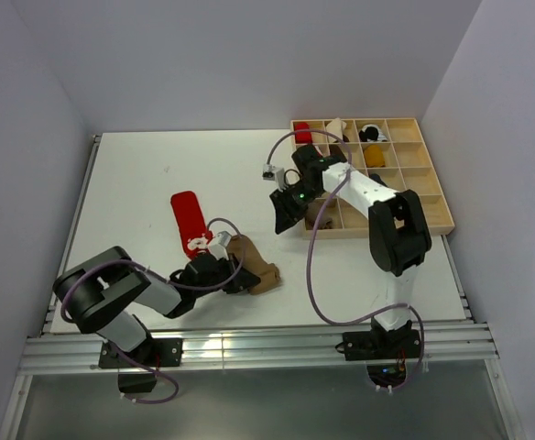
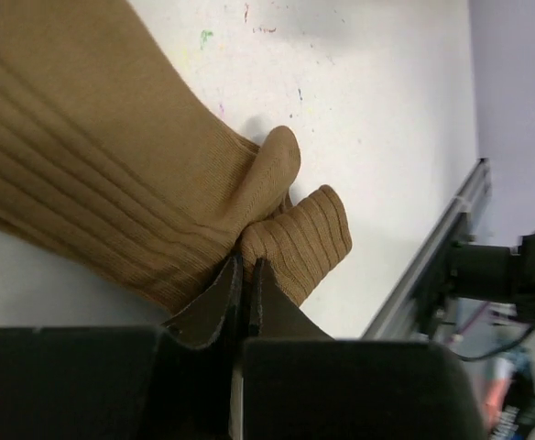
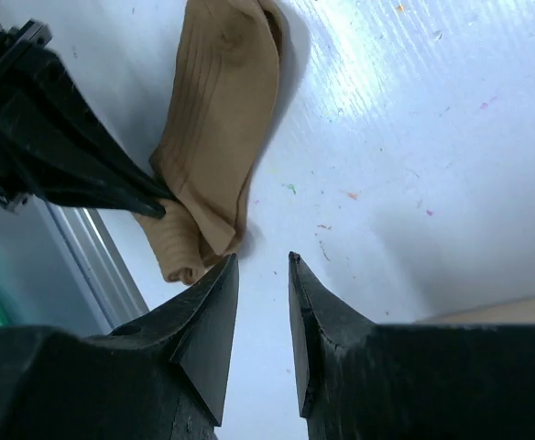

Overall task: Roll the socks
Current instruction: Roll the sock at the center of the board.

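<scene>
two socks are out on the white table (image 1: 139, 174). the tan-brown sock (image 1: 256, 266) lies bunched near the front edge, its long axis slanting from far-left to near-right. the left claw (image 2: 246, 266) is pinched tight on a folded ribbed edge at its left side, so the left arm is the one on it. the right claw (image 3: 263, 261) hangs just beyond the sock on its far-right side, toward the wooden compartment tray (image 1: 437, 197), jaws a little apart with nothing between them. the red sock (image 1: 187, 218) lies flat just left of the tan one, lengthwise away from the arms, its white-marked end by the left wrist. the table is smooth, with faint colour flecks, and plain pale walls close in on three sides.
</scene>
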`<state>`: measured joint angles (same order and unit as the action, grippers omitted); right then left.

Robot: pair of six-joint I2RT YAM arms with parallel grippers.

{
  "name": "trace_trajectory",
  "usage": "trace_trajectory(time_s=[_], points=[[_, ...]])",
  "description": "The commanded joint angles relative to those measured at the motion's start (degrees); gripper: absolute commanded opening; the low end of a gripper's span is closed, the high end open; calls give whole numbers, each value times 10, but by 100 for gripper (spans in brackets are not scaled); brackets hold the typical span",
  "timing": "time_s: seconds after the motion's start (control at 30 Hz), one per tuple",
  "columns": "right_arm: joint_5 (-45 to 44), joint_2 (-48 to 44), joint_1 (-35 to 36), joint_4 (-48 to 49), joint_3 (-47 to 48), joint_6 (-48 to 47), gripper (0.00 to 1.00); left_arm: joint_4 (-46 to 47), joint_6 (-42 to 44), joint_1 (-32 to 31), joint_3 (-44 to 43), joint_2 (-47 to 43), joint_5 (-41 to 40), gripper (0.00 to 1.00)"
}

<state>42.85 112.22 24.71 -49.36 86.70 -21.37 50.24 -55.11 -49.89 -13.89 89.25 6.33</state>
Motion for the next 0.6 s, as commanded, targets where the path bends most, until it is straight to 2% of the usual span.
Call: trace_trajectory(time_s=[0.0,0.2,0.37,0.57], points=[[-11,-61,3,46,-42,-44,36,-41,-44,33,47,38,67,0],[-15,-143,3,78,-123,-119,37,-54,-89,100,34,57,166,0],[14,-197,14,67,-170,-193,40,-23,-140,131,28,97,238,0],[5,-256,60,84,-236,-265,50,-16,-182,152,26,128,286,0]])
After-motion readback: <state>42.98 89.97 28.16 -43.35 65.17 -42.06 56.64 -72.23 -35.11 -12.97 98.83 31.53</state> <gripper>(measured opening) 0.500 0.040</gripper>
